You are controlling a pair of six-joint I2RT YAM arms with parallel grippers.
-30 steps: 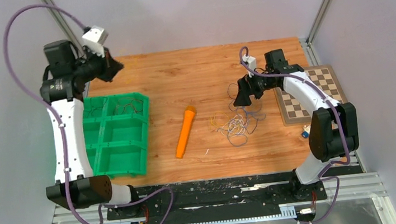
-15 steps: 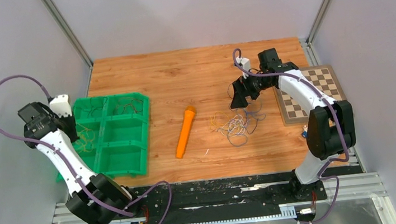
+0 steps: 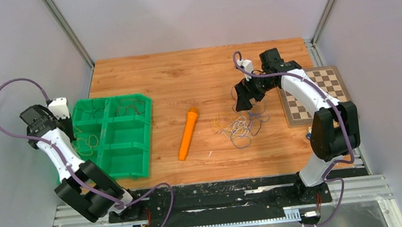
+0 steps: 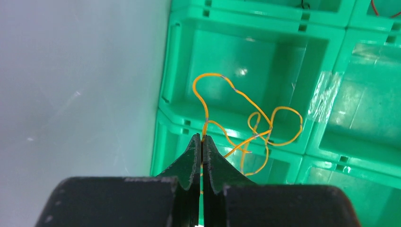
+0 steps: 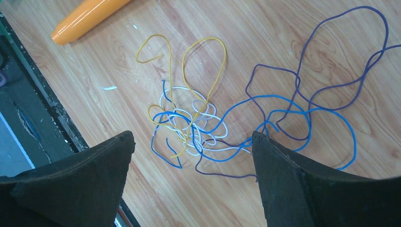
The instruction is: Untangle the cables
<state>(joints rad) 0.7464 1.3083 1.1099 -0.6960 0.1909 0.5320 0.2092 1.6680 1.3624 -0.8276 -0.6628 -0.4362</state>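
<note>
My left hand (image 4: 202,142) is clamped on a yellow-orange cable (image 4: 246,97) over the green tray (image 4: 177,61), which holds other cables (image 3: 129,106); my right hand (image 5: 191,135) hangs spread above the tangle (image 5: 189,125) on the table (image 5: 265,28); I judge about half remains.

I see yellow, white, blue and purple cables (image 5: 189,128) on my brown wood desk (image 3: 183,75). There's one orange-yellow cable (image 4: 246,97), a green tray (image 3: 124,161), an orange toy microphone and a brown-and-cream checkered board (image 3: 333,81).

Tangled heap of hair-thin cables (image 3: 240,125) lying on the wooden table (image 3: 182,70): yellow loops (image 5: 224,59), a white knot (image 5: 187,88), blue and purple curls trailing outward. Well apart, one orange-yellow cable (image 4: 246,98) looping over a green tray (image 4: 179,71), one end pinched in the closed left gripper (image 4: 202,142).
</note>
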